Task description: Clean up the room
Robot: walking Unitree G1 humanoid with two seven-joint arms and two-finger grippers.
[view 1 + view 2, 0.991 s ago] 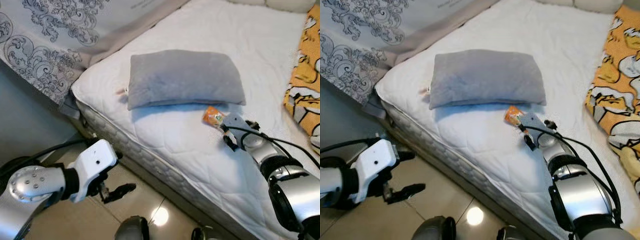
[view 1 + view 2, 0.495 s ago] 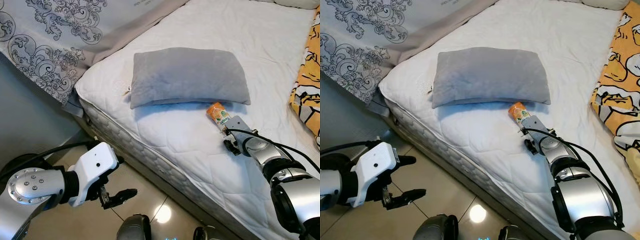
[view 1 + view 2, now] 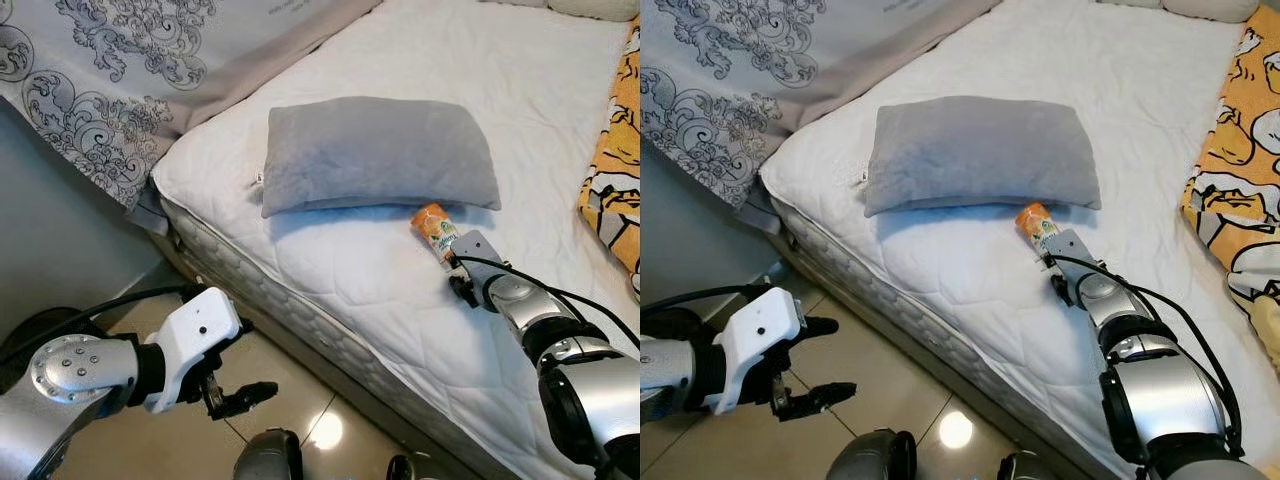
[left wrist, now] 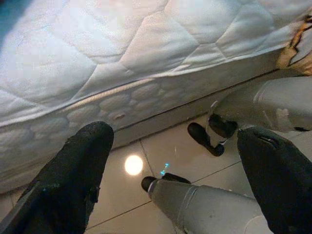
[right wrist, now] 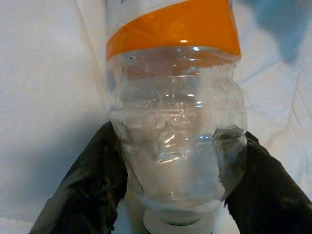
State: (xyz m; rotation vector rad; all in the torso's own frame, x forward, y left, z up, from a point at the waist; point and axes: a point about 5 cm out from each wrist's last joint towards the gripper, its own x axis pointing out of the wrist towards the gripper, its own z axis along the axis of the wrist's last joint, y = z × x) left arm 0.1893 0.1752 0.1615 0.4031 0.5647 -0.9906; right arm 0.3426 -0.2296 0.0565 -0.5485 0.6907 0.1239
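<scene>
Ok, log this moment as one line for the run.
right gripper: fingers either side of plastic bottle lying on mattress | left gripper: open, idle over floor | gray pillow: beside bottle
</scene>
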